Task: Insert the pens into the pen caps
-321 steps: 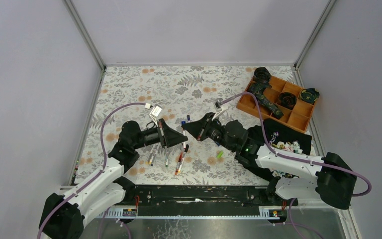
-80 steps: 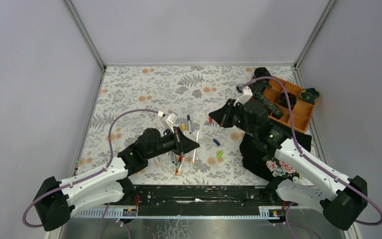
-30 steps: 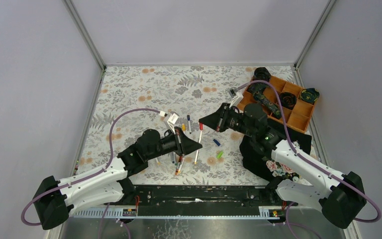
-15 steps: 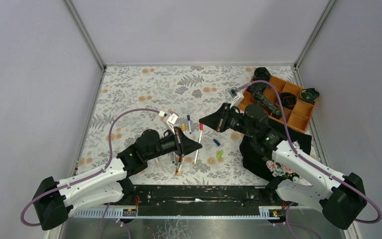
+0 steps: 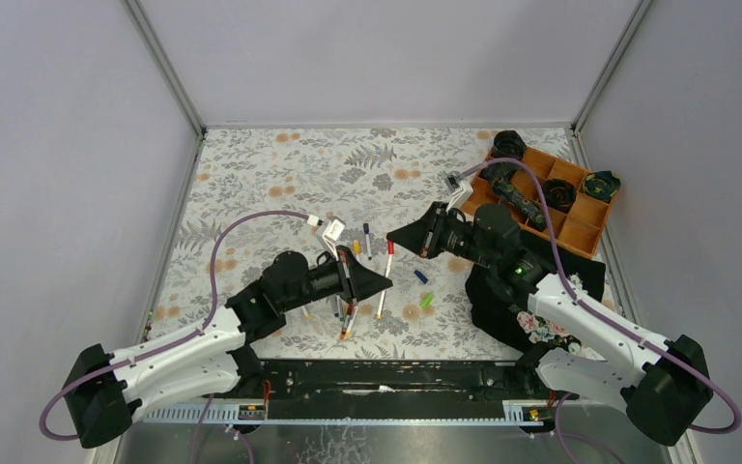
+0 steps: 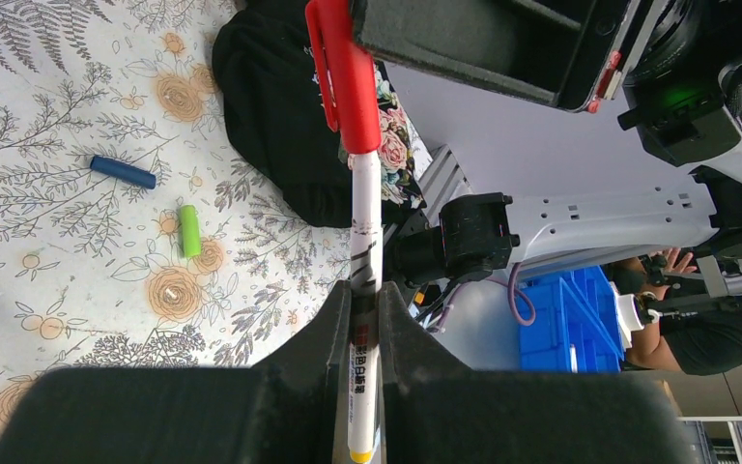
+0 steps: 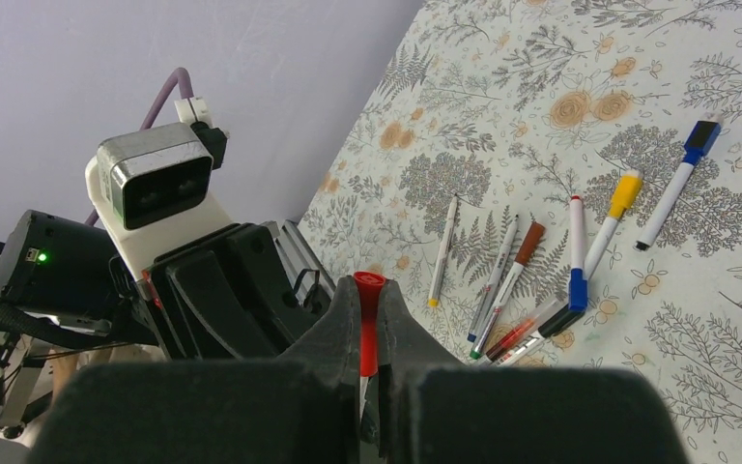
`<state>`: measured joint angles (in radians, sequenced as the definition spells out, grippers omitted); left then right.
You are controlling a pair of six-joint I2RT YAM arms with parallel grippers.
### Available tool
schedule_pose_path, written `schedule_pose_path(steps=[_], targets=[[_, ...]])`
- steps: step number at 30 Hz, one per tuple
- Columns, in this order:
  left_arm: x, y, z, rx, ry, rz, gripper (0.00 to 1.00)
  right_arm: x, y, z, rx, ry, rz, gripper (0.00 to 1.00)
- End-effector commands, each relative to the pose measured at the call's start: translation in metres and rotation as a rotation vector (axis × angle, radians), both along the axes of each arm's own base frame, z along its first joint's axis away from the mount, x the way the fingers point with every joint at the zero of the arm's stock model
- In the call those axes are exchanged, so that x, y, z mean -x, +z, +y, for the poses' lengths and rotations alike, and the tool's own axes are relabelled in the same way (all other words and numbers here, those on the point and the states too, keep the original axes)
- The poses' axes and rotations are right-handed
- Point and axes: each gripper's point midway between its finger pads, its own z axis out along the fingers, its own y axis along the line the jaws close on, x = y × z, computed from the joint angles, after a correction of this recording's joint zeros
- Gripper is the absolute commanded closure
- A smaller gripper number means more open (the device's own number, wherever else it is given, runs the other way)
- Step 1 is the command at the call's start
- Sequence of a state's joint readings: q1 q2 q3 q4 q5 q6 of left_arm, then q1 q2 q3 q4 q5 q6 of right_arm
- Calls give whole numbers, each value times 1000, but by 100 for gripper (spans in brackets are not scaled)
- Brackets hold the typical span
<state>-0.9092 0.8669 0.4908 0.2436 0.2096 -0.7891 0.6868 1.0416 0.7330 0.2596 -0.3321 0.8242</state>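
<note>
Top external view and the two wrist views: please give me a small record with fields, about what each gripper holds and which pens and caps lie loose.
left gripper: shut on white pen, near its middle
right gripper: shut on red cap
pen and cap: in line, cap meeting the pen's front end, held above the table
loose caps: blue cap and green cap, lying apart on the table
other pens: lying on the table in a loose group, some capped
</note>
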Motion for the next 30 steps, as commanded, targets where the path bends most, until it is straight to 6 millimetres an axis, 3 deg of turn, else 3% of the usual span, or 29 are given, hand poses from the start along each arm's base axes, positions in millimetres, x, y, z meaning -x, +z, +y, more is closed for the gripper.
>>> schedule_pose_path(steps=[1, 10, 20, 30], targets=[[3, 28, -3, 92, -17, -66, 100, -1, 4, -2, -4, -7, -21, 100], [-2, 28, -1, 95, 17, -59, 100, 4, 10, 0, -28, 13, -22, 100], [-25, 46, 0, 98, 118, -111, 100, 21, 11, -2, -93, 51, 24, 100], [-32, 64, -7, 113, 117, -161, 100, 47, -16, 7, -50, 102, 70, 100]])
